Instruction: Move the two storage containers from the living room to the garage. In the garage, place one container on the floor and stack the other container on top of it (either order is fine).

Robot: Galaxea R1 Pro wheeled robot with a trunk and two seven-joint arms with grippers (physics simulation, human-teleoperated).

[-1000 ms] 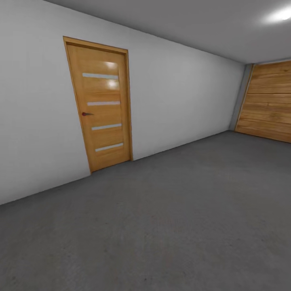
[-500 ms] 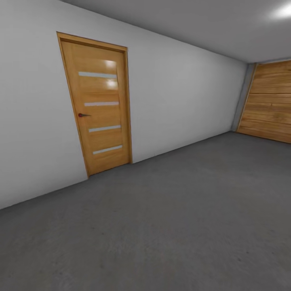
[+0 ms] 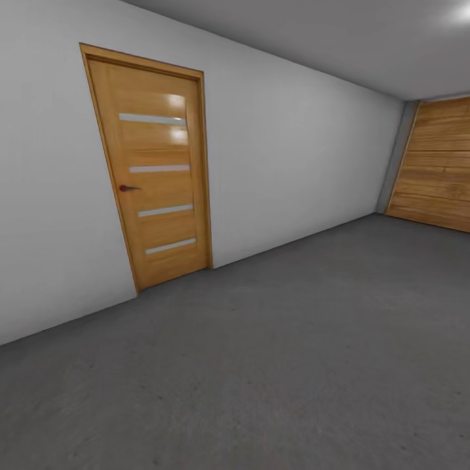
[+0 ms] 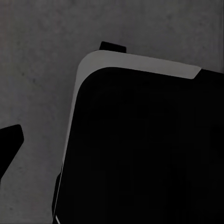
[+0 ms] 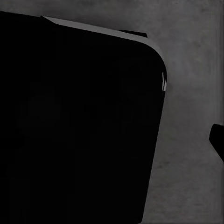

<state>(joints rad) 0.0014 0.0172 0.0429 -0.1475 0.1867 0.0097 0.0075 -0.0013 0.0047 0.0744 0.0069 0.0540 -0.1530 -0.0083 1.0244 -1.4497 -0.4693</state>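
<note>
The two storage containers are out of view. I am in the garage, facing its pale grey wall across the dark grey concrete floor. One dark fingertip of my left gripper shows far off to one side over bare floor, with nothing held. One dark fingertip of my right gripper sits likewise at the picture's edge over bare floor. In each wrist view the other finger is lost against the robot's black body.
An orange-brown door with pale stripes stands shut in the wall at the left. A wooden-plank garage door closes the far right end. A round ceiling light glows at the top right. Open floor stretches ahead.
The whole head picture has shifted: the orange-brown door sits further left and looks larger, so the camera has moved. No thing in the room has moved.
</note>
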